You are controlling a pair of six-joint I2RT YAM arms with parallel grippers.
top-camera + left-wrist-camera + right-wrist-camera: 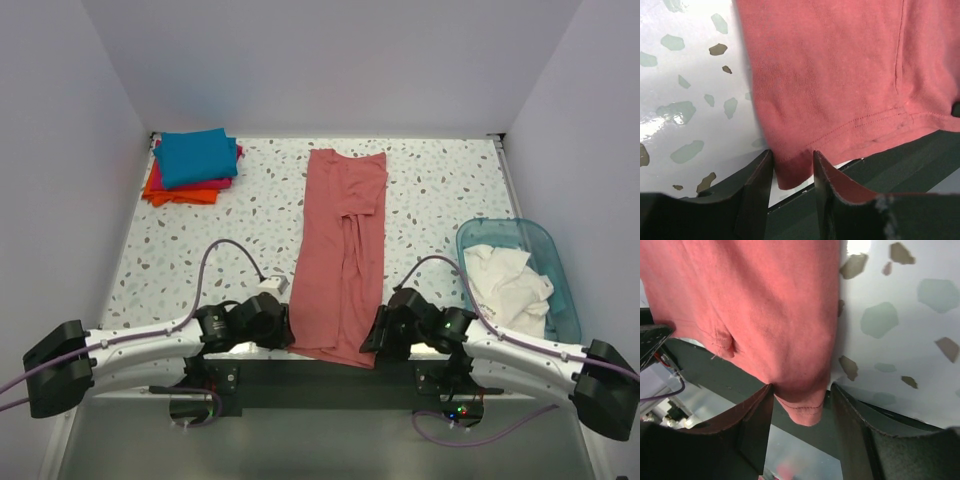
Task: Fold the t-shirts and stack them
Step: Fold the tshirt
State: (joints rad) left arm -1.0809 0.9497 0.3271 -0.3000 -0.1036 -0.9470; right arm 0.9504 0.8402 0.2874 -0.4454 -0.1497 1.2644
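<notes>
the main risk was a weak, uneven grab. the left gripper [792, 162] and the right gripper [801, 392] each stood partly open astride a near corner of the salmon-red shirt [343, 250], holding nothing, with only a small tip of hem between the fingers. if either closed on so little cloth, that corner would likely slip out on the lift and the fold would go crooked. the hem also hung just past the near edge of the tabletop [440, 195], so a closing finger could catch that edge or pinch one layer instead of all of them.

the shirt lay in the middle of the tabletop as a long narrow strip running near to far. its sides were turned in and a loose ridge of wrinkles ran down its centre. at the far left sat the folded shirts, teal [195, 157] on top of magenta [238, 153] and orange [180, 193]. a blue tub [541, 233] at the right held white cloth [508, 282].
</notes>
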